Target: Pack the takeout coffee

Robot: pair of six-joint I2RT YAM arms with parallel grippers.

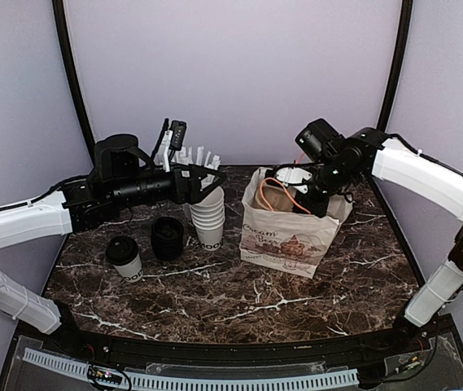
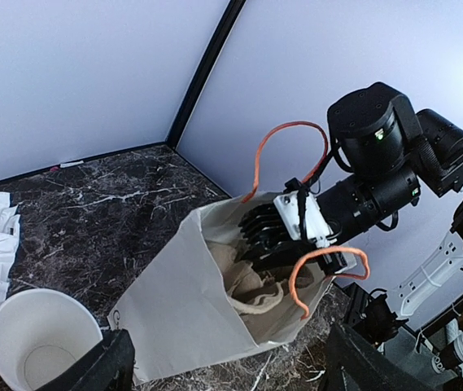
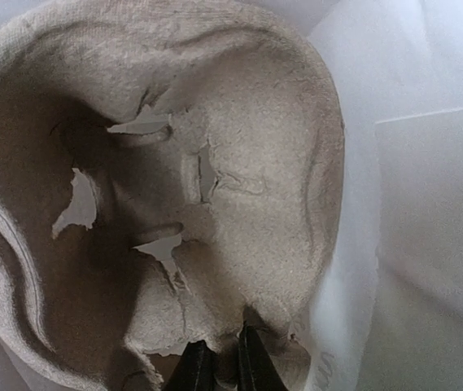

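Pulp carrier [image 3: 174, 204] in bag [image 1: 284, 240], seating step; right jaws seemingly pinch its rim, left jaws spread, empty. Next, likely: release, fetch coffee [image 1: 125, 261] from worktop [image 1: 215, 293].

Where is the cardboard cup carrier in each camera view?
Top external: carrier in the bag's mouth, right of centre.
Left wrist: inside the bag, lower centre, below the right end effector.
Right wrist: fills most of the frame, that end effector gripping its bottom edge.
Shared landmark: the white bag.
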